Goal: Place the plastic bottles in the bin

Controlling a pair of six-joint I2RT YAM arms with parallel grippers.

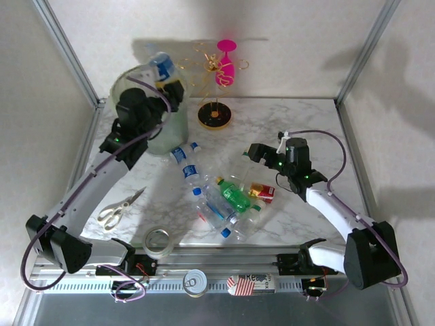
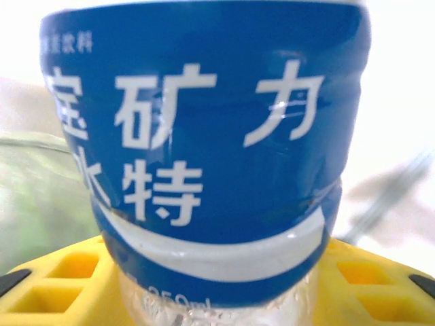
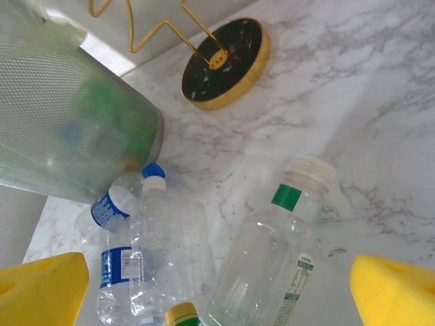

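Two arms are seen over a white, grey-veined marble-patterned table point(image 1: 299, 122). At its far left corner a round, translucent grey-green bin point(image 1: 163, 136) of finely meshed plastic, lined with a pale green bag, is stood upright. The left arm point(image 1: 95, 183) is stretched from the near left edge towards it, with the wrist bent over the rim. The right arm point(image 1: 333, 210) is folded at the near right, its forearm reaching towards the table's middle.

Near the middle a heap of crinkled plastic bottles point(image 1: 221, 204) is spread, mostly clear with blue caps. Among them a green bottle point(image 1: 234, 195) and a red carton point(image 1: 264, 193) are lain, and two more bottles lie just beside the bin's foot.

A clear blue-labelled bottle point(image 1: 162, 66), its glossy wrap printed with white characters, is clenched by the left gripper point(image 1: 165, 85) above the bin's mouth. The right gripper point(image 1: 255, 153) is held released over the heap, its yellow pads point(image 3: 397, 292) spread wide, with a ribbed white-capped bottle point(image 3: 272, 258) below them.
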